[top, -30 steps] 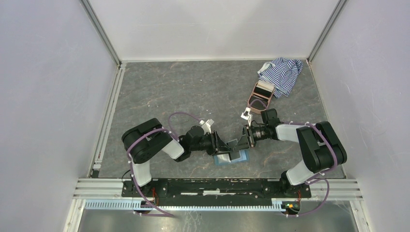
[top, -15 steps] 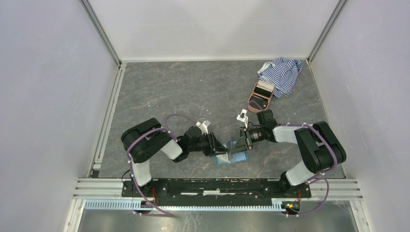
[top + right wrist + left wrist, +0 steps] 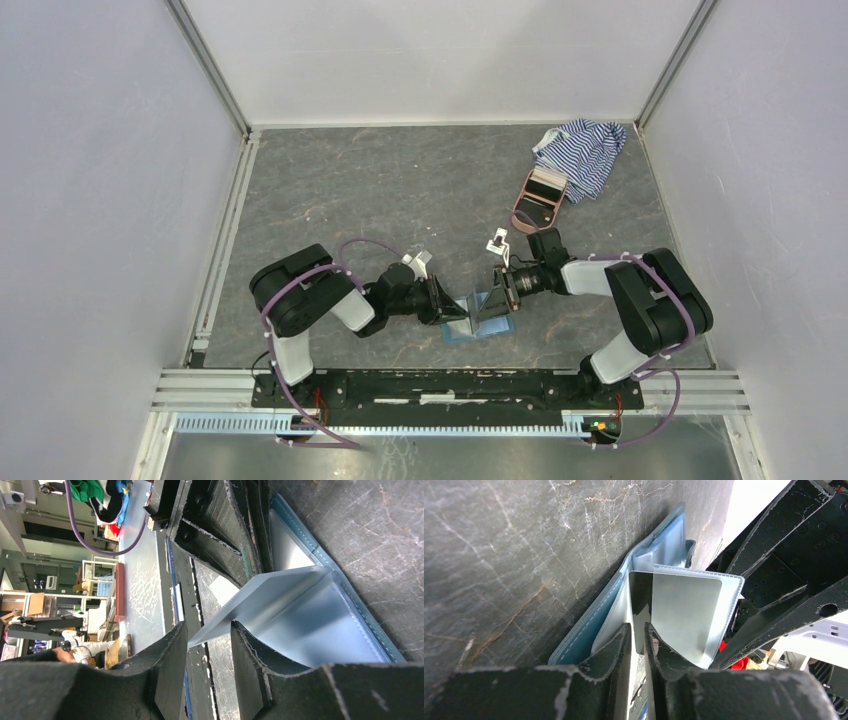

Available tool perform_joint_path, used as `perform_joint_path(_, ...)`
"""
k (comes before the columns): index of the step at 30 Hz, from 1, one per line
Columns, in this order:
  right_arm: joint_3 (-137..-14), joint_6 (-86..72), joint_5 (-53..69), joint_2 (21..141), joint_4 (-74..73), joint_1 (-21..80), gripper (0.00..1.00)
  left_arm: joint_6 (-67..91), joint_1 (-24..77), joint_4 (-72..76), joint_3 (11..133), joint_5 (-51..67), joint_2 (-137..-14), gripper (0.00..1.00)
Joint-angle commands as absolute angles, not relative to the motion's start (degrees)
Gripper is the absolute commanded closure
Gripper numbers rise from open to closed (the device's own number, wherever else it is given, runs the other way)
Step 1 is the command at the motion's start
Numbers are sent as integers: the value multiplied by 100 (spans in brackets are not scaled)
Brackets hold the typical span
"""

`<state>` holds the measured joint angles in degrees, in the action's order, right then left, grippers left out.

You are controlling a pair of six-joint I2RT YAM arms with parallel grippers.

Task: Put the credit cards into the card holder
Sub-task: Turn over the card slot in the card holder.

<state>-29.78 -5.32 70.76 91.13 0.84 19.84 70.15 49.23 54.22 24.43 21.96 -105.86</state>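
Note:
The teal-blue card holder [image 3: 490, 326] lies open on the grey table between my two grippers, its pale inner sleeves fanned upward. In the left wrist view its stitched cover [image 3: 589, 630] lies flat, and a dark grey credit card [image 3: 641, 600] stands against a raised translucent sleeve [image 3: 689, 610]. My left gripper [image 3: 455, 308] [image 3: 637, 626] is shut on that card's near end. My right gripper [image 3: 500, 290] [image 3: 209, 625] faces it from the right, open. A lifted sleeve leaf [image 3: 260, 600] passes between its fingers and rests against one fingertip [image 3: 235, 627]. No other credit cards show.
A pink oval case [image 3: 540, 200] sits at the back right, with a blue-white striped cloth [image 3: 583, 150] behind it. Pale walls close in the table on three sides. A metal rail [image 3: 450, 385] carrying the arm bases runs along the near edge.
My left jaws have narrowed onto the card. The right gripper has shifted a little to the left, toward the left gripper, with the sleeve leaf still between its fingers.

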Motion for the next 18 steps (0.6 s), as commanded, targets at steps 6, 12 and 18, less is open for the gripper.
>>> perform_joint_path(6, -3214, -317, 7199, 9104, 54, 2052, 55, 7016, 4885, 4875, 2452, 2114, -10434, 79)
perform_joint_path(12, -3276, -192, 7128, 9144, 12, 2170, 53, 6877, 4887, 4488, 2617, 2115, -10431, 80)
perform_joint_path(18, -3379, -45, 7050, 9240, -270, 2319, 53, 6838, 4891, 4337, 2752, 2164, -10493, 80)
